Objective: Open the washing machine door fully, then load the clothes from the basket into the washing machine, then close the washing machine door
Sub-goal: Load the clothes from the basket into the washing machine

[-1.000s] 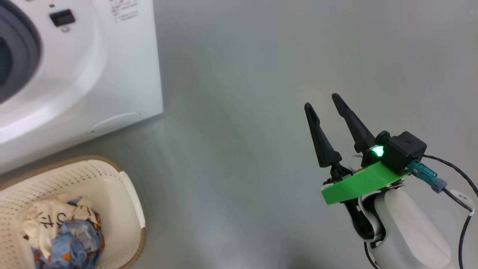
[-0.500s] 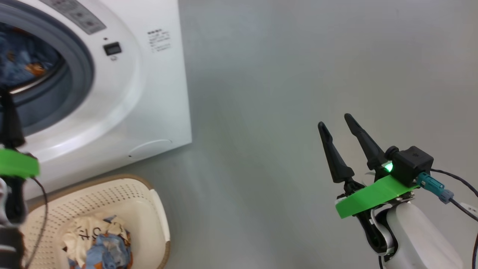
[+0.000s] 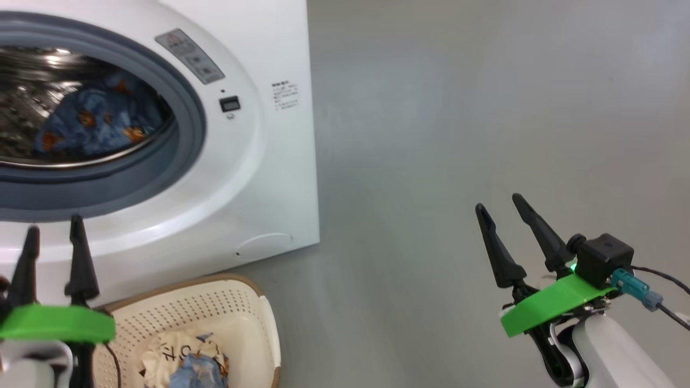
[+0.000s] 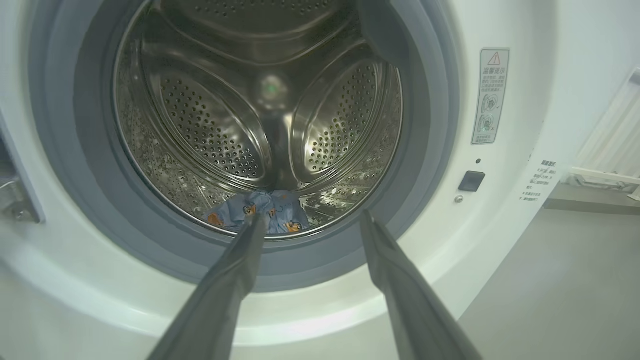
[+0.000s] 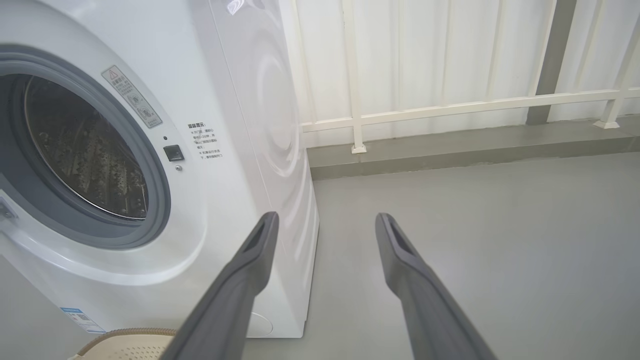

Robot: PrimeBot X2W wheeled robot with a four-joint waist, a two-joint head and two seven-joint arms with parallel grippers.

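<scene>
Loading in hand: one blue garment (image 3: pixel 97 126) in the washing machine (image 3: pixel 259 178), far left; more clothes (image 3: pixel 183 362) in the basket (image 3: pixel 215 307), near left. The left gripper (image 3: pixel 54 225) and right gripper (image 3: pixel 498 203) stand spread, empty. Next, I judge, reach down into the basket.

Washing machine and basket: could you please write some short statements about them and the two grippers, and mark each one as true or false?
1. A blue bear-print garment lies in the drum of the washing machine. True.
2. The basket is empty. False: clothes lie in it.
3. The left gripper and the right gripper are both open and hold nothing. True.
4. The right gripper reaches into the drum. False: it is over the bare floor, to the right of the washing machine.
</scene>
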